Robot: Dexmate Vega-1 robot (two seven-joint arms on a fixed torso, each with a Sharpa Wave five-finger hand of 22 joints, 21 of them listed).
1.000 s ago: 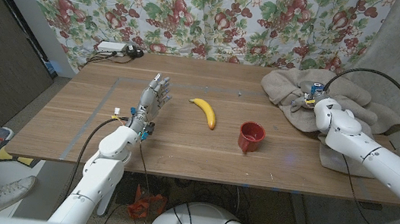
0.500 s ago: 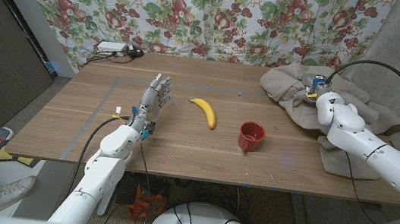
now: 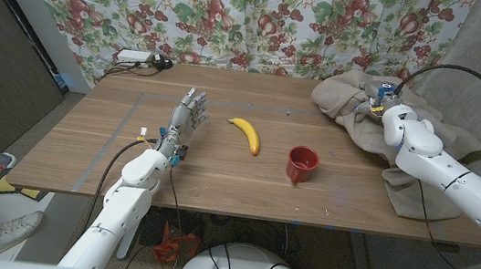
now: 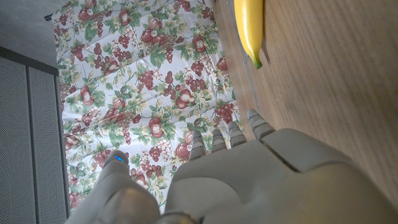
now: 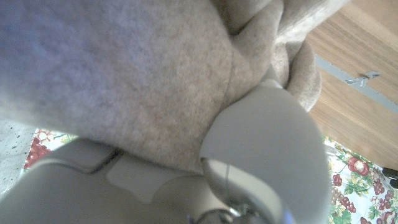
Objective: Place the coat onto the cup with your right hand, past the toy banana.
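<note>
While the right hand (image 3: 380, 106) is buried in the folds of the beige coat (image 3: 362, 122) at the desk's (image 3: 216, 182) far right corner, its fingers grip the cloth. The coat spills over the desk's right edge. The red cup (image 3: 302, 164) stands upright near the middle of the desk, toward the front edge, apart from the coat. The toy banana (image 3: 245, 134) lies just left of the cup. The left hand (image 3: 182, 120) hovers over the desk's left half, fingers apart, holding nothing.
</note>
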